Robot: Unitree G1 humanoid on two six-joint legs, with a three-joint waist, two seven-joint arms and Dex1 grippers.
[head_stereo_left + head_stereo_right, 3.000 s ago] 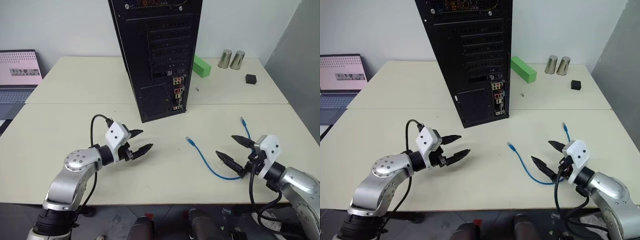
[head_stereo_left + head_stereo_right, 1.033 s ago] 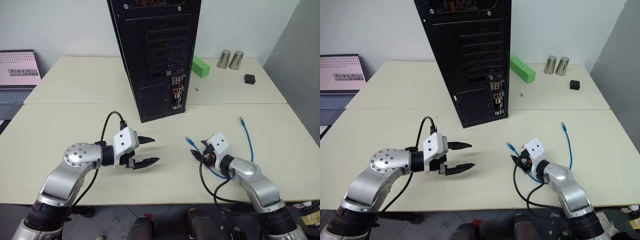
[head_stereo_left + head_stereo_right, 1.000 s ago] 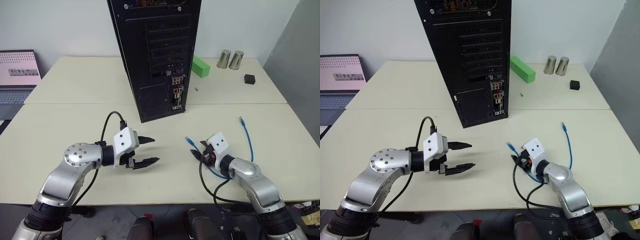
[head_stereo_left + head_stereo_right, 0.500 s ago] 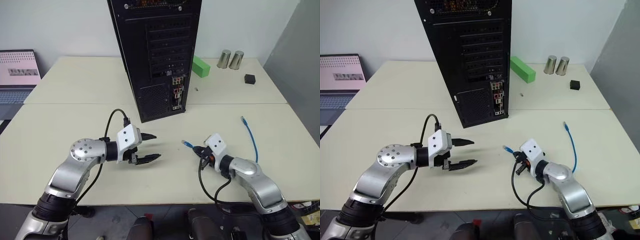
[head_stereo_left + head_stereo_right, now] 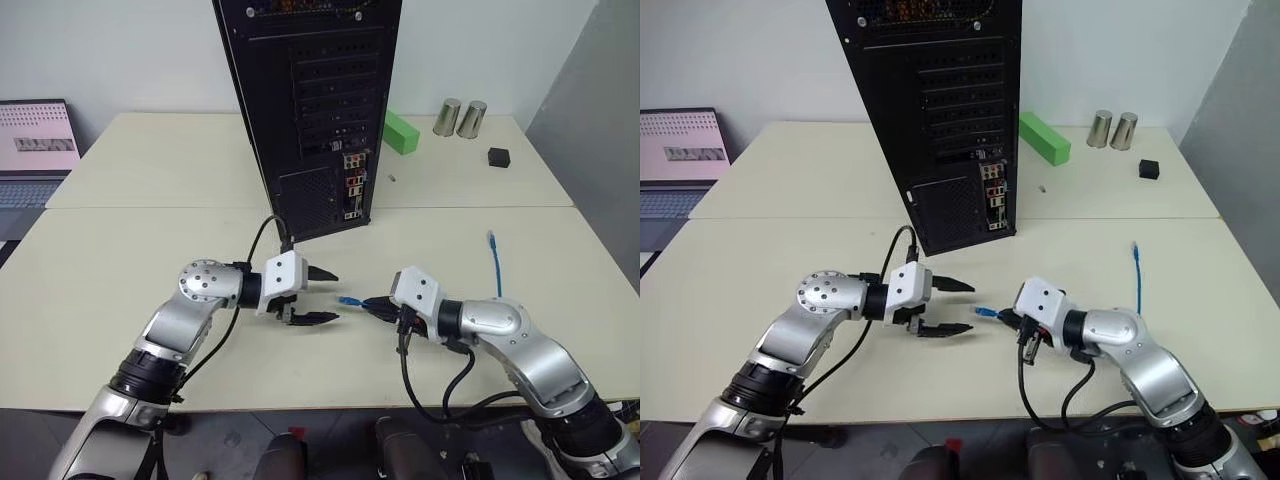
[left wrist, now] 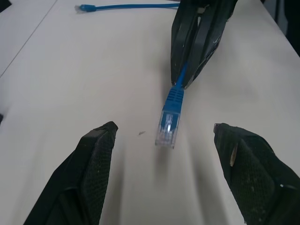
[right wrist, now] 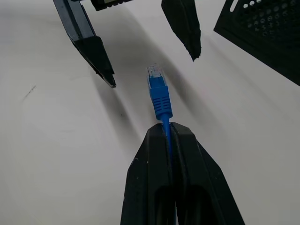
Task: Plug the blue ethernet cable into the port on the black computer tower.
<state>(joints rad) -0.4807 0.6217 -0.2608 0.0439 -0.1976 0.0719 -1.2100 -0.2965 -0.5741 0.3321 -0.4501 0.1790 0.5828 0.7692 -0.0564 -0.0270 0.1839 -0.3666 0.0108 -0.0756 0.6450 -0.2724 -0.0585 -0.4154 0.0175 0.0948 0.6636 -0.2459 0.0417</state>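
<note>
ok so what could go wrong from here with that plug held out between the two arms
1. The right gripper pinches only the thin cord of the blue ethernet cable behind the plug, so the plug could droop or twist.
2. The left gripper has open jaws either side of the plug; closing off-centre might knock it aside.
3. The port on the black computer tower is small among crowded connectors, so misalignment seems likely.
</note>
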